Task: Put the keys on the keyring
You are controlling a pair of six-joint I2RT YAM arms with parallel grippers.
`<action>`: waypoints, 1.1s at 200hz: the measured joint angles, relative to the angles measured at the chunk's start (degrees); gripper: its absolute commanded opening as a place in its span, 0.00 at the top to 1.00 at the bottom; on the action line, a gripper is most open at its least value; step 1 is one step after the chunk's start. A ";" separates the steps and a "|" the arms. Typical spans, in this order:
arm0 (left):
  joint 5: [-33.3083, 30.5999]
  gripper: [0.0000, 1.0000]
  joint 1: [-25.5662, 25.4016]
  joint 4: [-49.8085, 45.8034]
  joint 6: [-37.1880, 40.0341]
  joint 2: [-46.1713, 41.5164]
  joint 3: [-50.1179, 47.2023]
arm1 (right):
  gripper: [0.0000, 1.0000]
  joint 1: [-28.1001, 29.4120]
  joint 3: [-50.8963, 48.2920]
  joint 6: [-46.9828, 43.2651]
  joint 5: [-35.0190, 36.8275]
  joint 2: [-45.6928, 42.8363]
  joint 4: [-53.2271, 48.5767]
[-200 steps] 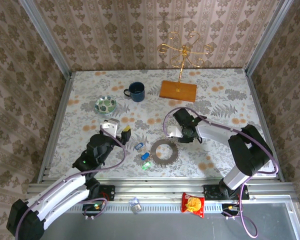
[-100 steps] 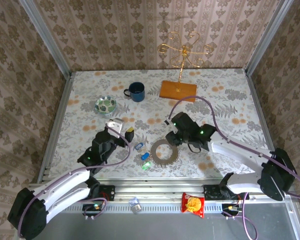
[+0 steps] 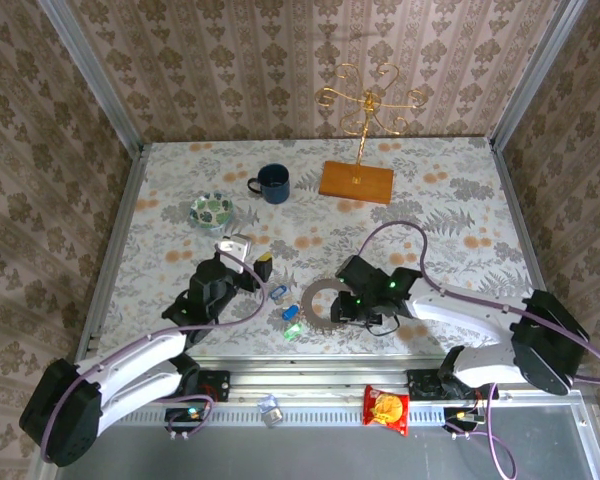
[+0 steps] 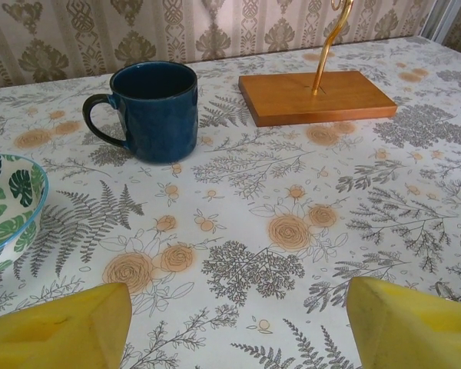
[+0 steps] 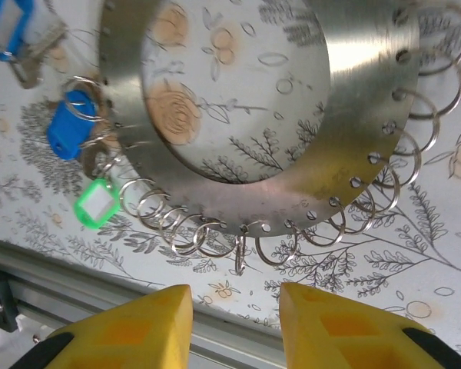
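The keyring (image 5: 292,181) is a flat silvery metal ring with several small split rings hanging from holes along its rim. It lies near the table's front edge (image 3: 315,295). Three keys lie just to its left: two with blue tags (image 5: 67,132) (image 5: 11,23) and one with a green tag (image 5: 94,206). From above they show as blue (image 3: 277,292), blue (image 3: 291,313) and green (image 3: 291,331). My right gripper (image 5: 237,319) hovers over the ring's near rim (image 3: 348,312), open and holding nothing. My left gripper (image 4: 238,330) is open above bare tablecloth (image 3: 252,256), left of the keys.
A dark blue mug (image 4: 155,108) and a green-leaf dish (image 4: 0,207) stand at the back left. The wooden base (image 4: 315,96) of a gold hook stand (image 3: 365,100) is at the back centre. A metal rail (image 5: 77,296) runs along the front edge, with a snack packet (image 3: 386,408) beyond it.
My right gripper has swung from the ring's far side toward me, over the ring to its near rim, and its jaws have narrowed slightly. The left gripper has shifted a little to the right.
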 measured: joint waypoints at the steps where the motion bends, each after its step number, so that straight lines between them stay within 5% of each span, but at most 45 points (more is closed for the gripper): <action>1: -0.02 0.26 0.00 -0.02 0.00 -0.04 0.00 | 0.65 0.00 0.00 0.04 -0.11 0.24 0.00; 64: -0.09 0.26 0.00 -0.17 0.00 -2.54 0.00 | 0.71 0.04 3.96 0.94 -4.13 10.88 -0.26; 220: -0.11 0.26 0.00 -0.31 0.00 -2.84 0.00 | 0.87 0.94 7.43 -0.55 -5.77 16.57 -3.23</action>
